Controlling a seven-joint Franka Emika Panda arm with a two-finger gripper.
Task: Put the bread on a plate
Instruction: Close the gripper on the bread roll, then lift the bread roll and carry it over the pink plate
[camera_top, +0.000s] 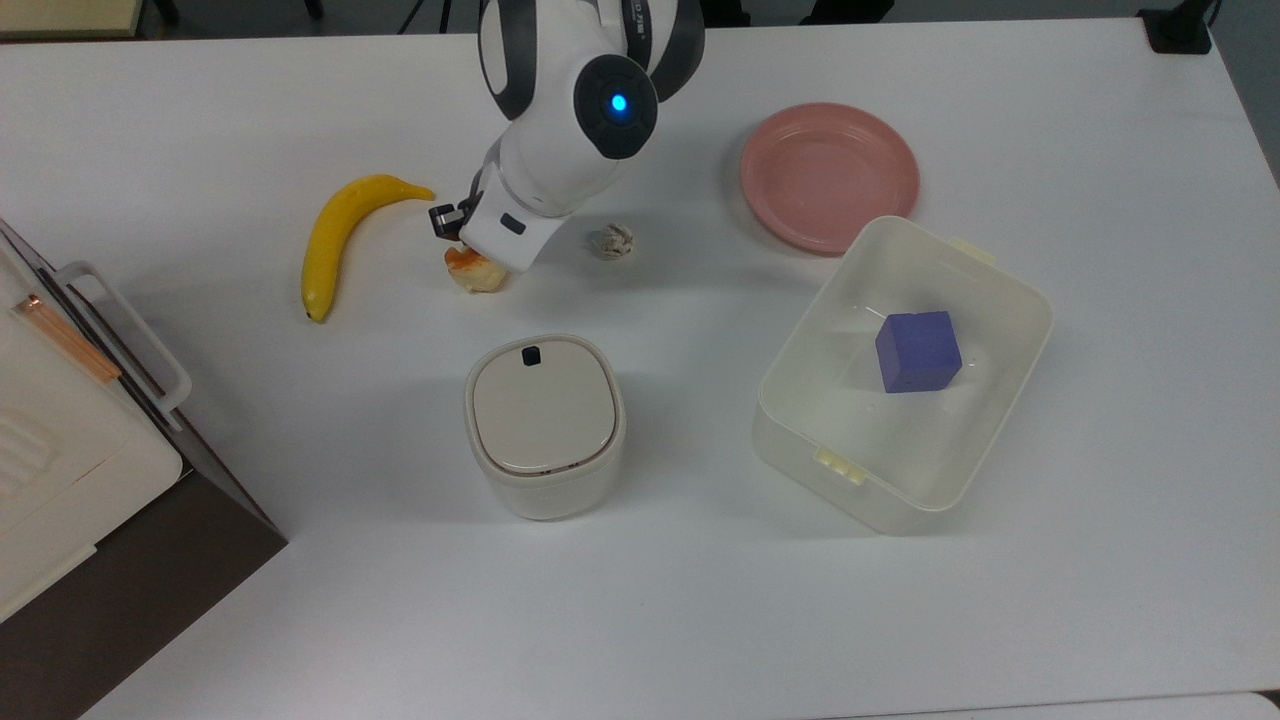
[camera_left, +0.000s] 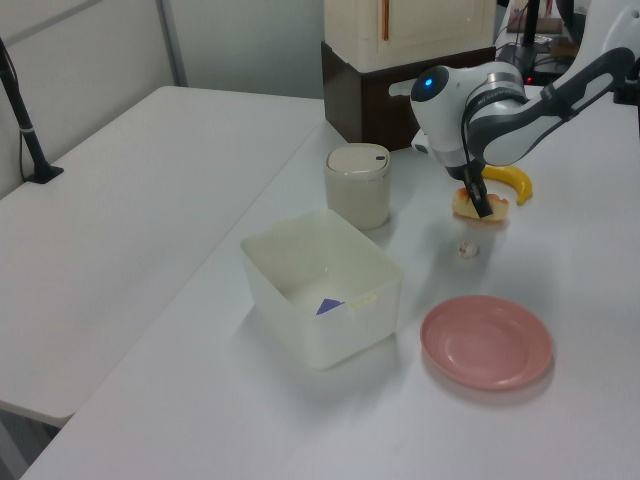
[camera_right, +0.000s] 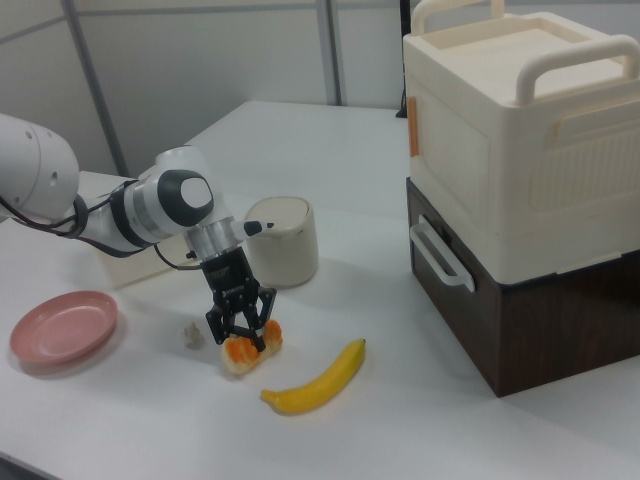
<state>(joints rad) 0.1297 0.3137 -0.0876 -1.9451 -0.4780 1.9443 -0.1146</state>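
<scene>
Resting on white table (camera_top: 250, 120), bread (camera_right: 248, 352) between fingers (camera_right: 263, 334).

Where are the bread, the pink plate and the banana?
bread (camera_right: 240, 352), right view, its orange glazed top.
pink plate (camera_top: 829, 175), top view, its flat middle.
banana (camera_top: 335, 235), top view, mid-curve.

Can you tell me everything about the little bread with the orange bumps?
The bread is a small, oblong, pale cream bun with shiny orange-brown bumps on top, and it looks soft. It lies on the white table, not yet on the pink plate. The robot's hand reaches down from above with its black fingers on either side of it. In the right view, the yellow banana lies close on the right view's right, not touching, and a tiny whitish wad sits on the right view's left.
</scene>
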